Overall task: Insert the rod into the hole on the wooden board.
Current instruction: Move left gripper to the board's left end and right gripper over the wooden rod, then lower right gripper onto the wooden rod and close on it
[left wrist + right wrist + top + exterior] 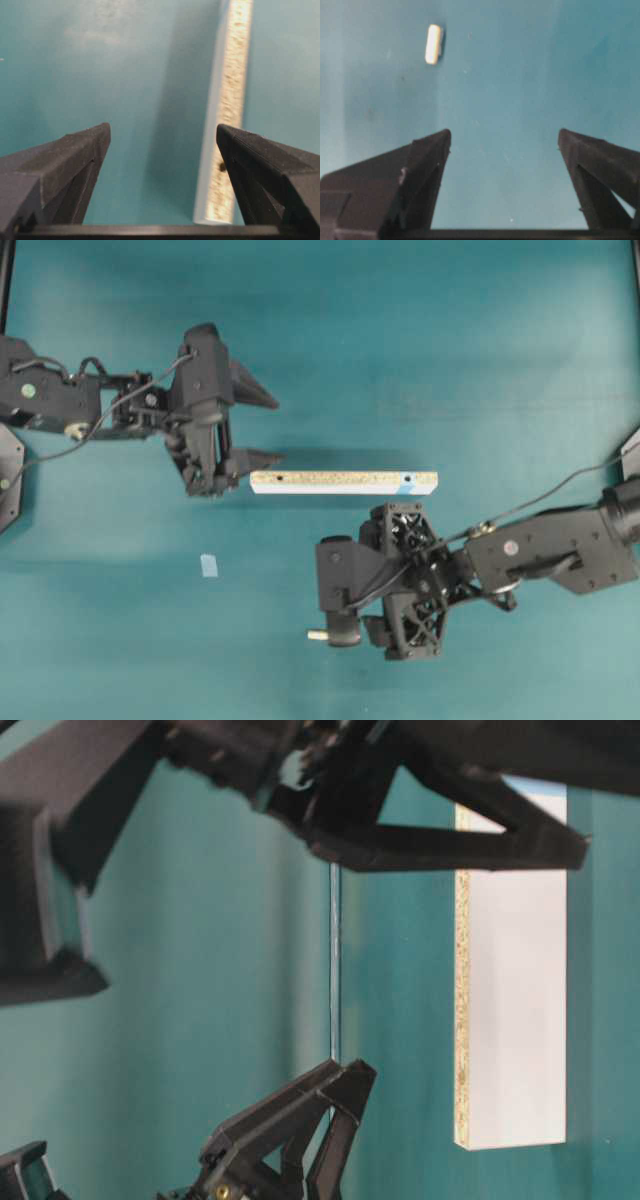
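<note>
While both arms hang over the teal table (450, 360), nothing is gripped: left gripper (262, 425) at upper left of the overhead view has its jaws spread wide, lower finger (255, 459) tip just off the left end of the wooden board (345, 482). Board lies flat and horizontal near centre frame, speckled edge up. The hole (407, 480) with the blue mark sits near its right end; a second hole near the left end. Right gripper (502, 142) sits below the board at lower centre, jaws released and empty in its wrist view. The rod (318, 635) lies on the table at lower centre, poking out left of the right arm, well apart from the board. Small pale-blue tape scrap (208, 565) lies at lower left
</note>
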Available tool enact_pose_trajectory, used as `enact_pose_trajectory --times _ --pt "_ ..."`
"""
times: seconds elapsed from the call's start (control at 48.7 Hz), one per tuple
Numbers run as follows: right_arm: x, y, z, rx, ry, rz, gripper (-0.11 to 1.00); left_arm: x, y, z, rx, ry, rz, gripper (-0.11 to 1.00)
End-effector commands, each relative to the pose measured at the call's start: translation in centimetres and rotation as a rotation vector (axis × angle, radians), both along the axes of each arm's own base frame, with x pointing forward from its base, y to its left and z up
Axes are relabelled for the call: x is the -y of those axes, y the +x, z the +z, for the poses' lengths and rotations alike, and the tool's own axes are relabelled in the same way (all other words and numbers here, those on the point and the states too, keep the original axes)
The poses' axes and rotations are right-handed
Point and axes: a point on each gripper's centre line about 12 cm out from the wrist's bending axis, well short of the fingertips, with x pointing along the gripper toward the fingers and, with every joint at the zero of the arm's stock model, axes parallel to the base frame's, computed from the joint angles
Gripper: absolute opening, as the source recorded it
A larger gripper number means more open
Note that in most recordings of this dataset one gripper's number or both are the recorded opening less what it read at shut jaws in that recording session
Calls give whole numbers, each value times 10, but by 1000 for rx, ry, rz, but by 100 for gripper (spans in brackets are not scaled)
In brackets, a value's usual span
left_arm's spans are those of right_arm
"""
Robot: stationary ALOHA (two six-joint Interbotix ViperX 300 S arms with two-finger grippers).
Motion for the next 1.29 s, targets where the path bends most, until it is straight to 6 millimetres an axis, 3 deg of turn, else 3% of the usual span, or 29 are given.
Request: enact_pose_trajectory --times 0.0,0.349,0.657,0.965,1.274 --pt "-4 8 14 9 15 -18 95 9 2 9 24 4 -28 100" --pt "-10 29 14 -39 23 -74 95 24 6 -27 -69 -1 -71 100" --pt "-13 43 10 -119 -11 -89 95 24 8 -39 -86 1 -72 100" --pt "-29 69 -1 -155 -30 -76 95 24 8 -49 -115 1 -73 100" --pt "-42 73 0 -164 3 -72 94 24 7 -50 -120 0 -72 100"
